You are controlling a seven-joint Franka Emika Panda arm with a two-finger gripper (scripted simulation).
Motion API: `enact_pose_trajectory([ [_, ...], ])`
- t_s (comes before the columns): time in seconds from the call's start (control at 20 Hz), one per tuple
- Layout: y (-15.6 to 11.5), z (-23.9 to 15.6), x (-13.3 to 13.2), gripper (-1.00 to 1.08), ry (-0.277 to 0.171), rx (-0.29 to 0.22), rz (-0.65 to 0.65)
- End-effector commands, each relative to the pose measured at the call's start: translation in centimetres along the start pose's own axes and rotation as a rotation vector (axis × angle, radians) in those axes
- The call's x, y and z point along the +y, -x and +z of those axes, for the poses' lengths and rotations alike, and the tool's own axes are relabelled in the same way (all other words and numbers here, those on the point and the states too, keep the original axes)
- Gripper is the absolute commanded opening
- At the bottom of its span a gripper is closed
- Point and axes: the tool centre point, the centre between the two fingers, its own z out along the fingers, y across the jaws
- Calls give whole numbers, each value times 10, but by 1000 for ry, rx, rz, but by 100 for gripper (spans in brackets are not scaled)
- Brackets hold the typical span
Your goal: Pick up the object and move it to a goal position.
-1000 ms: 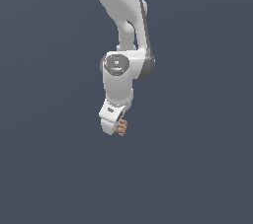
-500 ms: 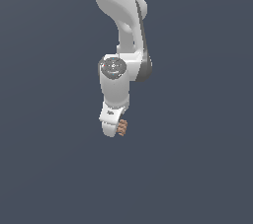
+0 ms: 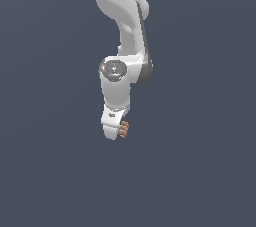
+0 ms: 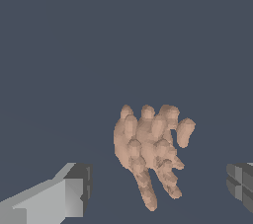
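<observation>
The white two-fingered gripper (image 3: pixel 118 133) at the end of the white Panda arm (image 3: pixel 122 36) hangs over the flat dark blue-grey floor (image 3: pixel 200 171), with the one small tan lumpy chunk (image 3: pixel 124 129) showing at its tip on the exterior view's right side. In the wrist view the same chunk (image 4: pixel 148 146) lies in the gap between the two grey finger pads (image 4: pixel 79 188), its surface a cluster of rounded ridges and stubby prongs; clear background shows between the chunk and each pad, so the fingers stand apart and are not pressing on it there. Whether the chunk rests on the floor or is off it cannot be told. Compared with half a second and a second ago, the arm's pose, the gripper's height and the chunk's place at the tip look nearly the same. There is one arm, one gripper and one chunk in view.
</observation>
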Motion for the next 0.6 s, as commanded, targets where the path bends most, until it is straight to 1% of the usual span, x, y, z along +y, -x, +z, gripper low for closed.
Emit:
enact_pose_trajectory([
  [0.0,0,7,0,100,-1,0,-1],
  [0.3,0,38,-2,100,-1,0,-4],
  [0.55,0,47,0,100,-1,0,-4],
])
